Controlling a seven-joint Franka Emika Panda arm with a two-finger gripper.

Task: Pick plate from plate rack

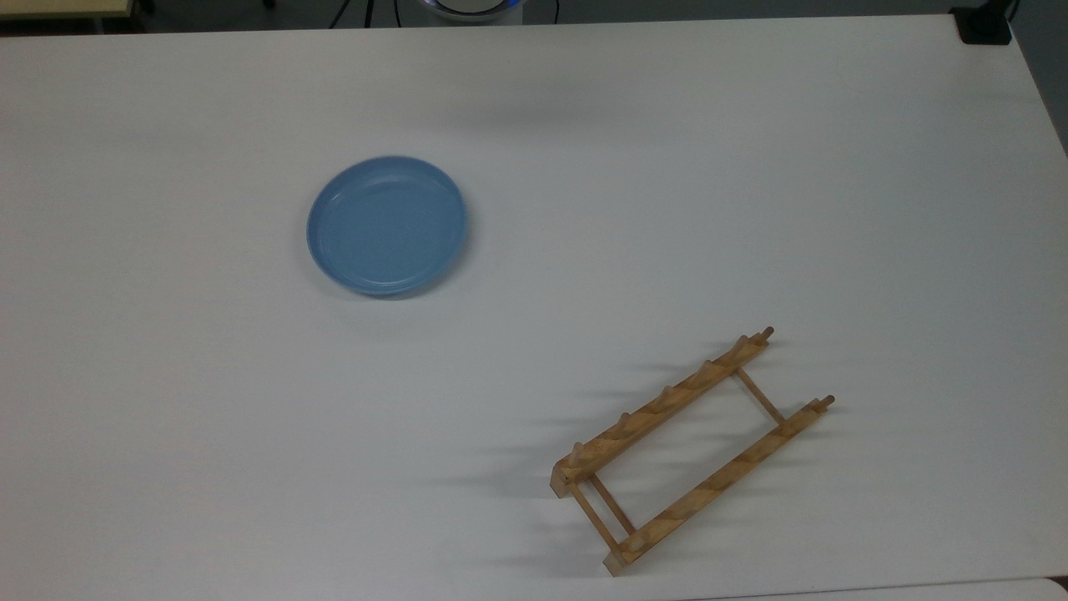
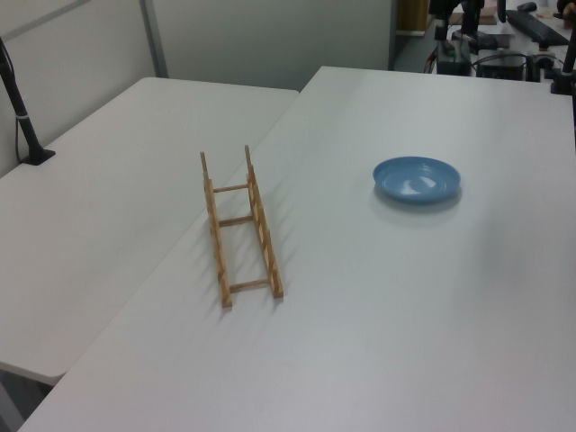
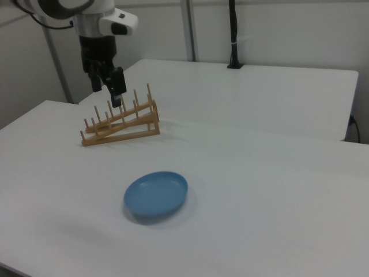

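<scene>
Plate [image 1: 386, 225] flat on table, apart from rack [image 1: 691, 451] (empty).

No readable text, labels, brand marks, numbers or signs appear in any of the three views. The light blue plate [image 1: 386, 225], the wooden plate rack [image 1: 691, 452] and the white tabletop [image 1: 584, 209] all have plain, unmarked surfaces.
</scene>
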